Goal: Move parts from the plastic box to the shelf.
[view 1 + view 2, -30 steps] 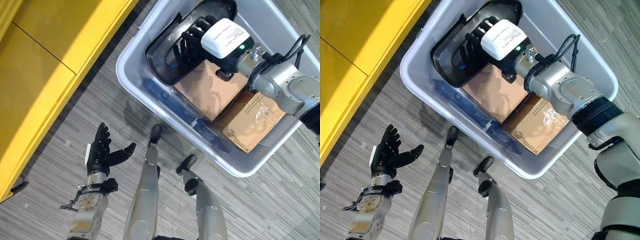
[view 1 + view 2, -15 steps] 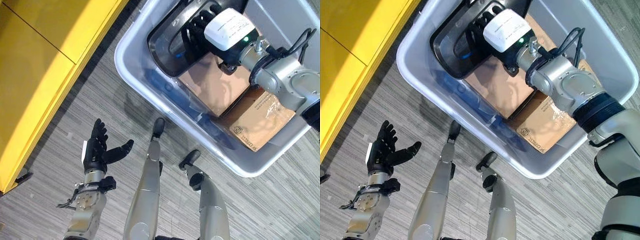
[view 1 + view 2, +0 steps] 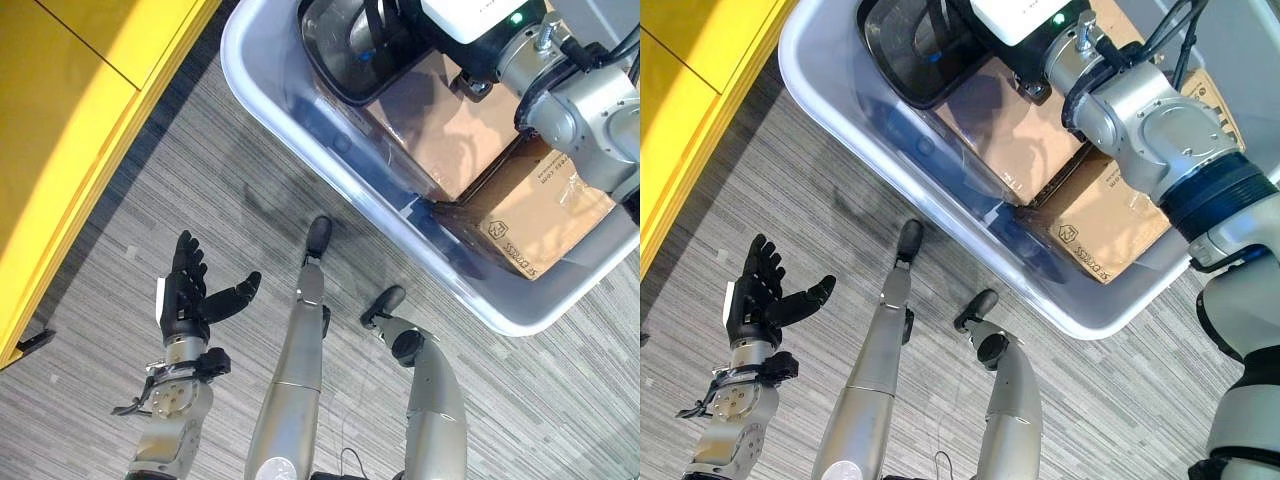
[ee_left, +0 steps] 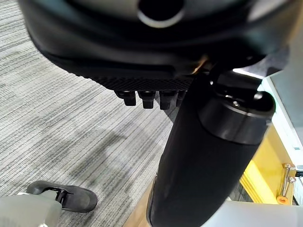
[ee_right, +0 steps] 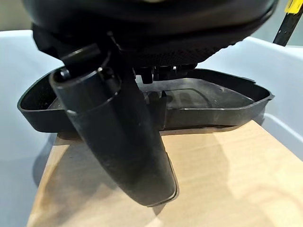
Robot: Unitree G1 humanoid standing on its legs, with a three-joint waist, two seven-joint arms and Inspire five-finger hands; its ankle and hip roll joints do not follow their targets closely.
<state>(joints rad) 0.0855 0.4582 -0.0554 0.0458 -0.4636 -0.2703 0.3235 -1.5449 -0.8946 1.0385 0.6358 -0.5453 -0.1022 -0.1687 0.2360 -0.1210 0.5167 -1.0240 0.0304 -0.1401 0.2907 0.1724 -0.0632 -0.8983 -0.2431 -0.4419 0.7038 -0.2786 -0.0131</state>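
Note:
A grey plastic box (image 3: 505, 318) stands on the floor at the upper right. Inside it a black moulded tray-shaped part (image 3: 345, 55) lies on a cardboard carton (image 3: 440, 120). My right hand (image 3: 395, 15) reaches into that part with straight fingers. In the right wrist view its thumb (image 5: 125, 142) hangs over the part's rim (image 5: 213, 116), not clamped on it. My left hand (image 3: 190, 295) is raised over the floor at the lower left, open and holding nothing. The yellow shelf (image 3: 60, 120) runs along the left side.
A printed cardboard carton (image 3: 530, 215) lies in the box's near corner beside the other carton. Grey striped carpet (image 3: 150, 200) separates the box from the shelf. A small dark foot (image 3: 35, 342) of the shelf sits at its lower edge.
The whole picture has shifted, so the box now sits higher and further right. My right hand stays in the black part. My left hand keeps its open pose.

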